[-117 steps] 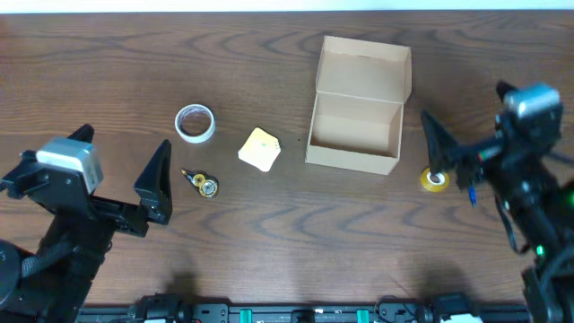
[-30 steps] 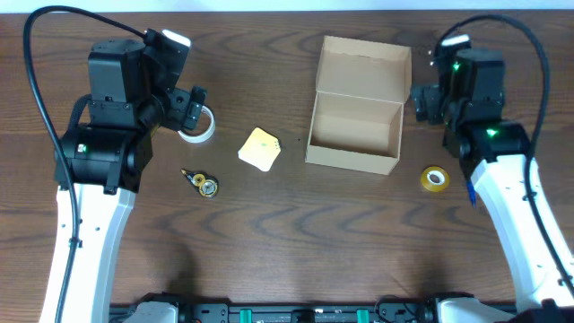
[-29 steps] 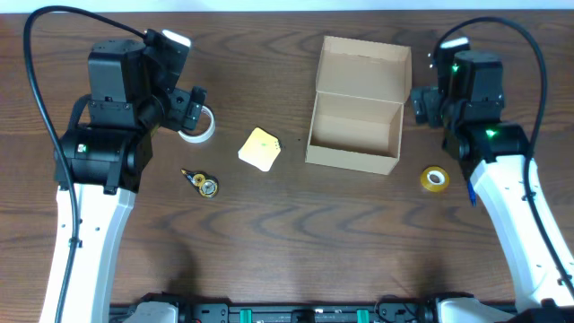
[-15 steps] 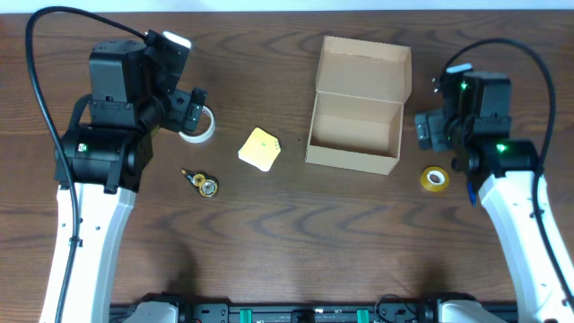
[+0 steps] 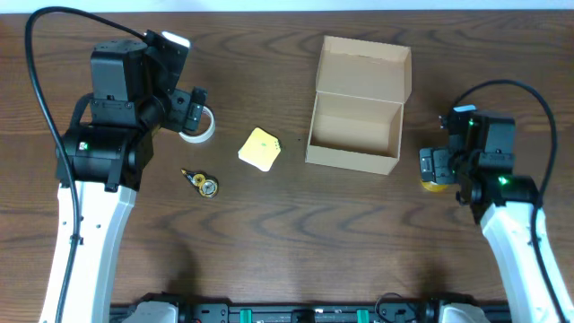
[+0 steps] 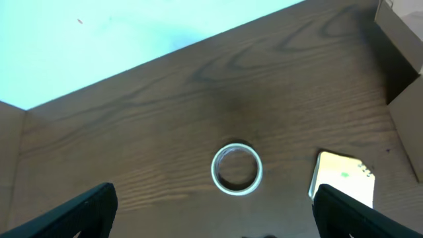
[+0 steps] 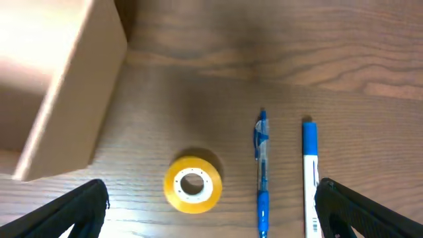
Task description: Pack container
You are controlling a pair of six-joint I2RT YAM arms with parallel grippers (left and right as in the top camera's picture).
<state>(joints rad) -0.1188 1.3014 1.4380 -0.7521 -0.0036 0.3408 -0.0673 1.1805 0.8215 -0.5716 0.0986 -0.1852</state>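
Observation:
The container is an open tan cardboard box at the table's back centre, lid flap up and nothing inside. It also shows in the right wrist view. My left gripper is open and empty above a white tape roll. My right gripper is open and empty above a yellow tape roll, right of the box. A cream square pad lies left of the box.
A blue pen and a white marker lie side by side right of the yellow tape. A small gold and black object lies on the table in front of the white roll. The box corner shows at the right in the left wrist view.
My right arm has moved from beside the box's right wall toward the table front and now hangs over the yellow tape. The left arm has moved down and sideways.

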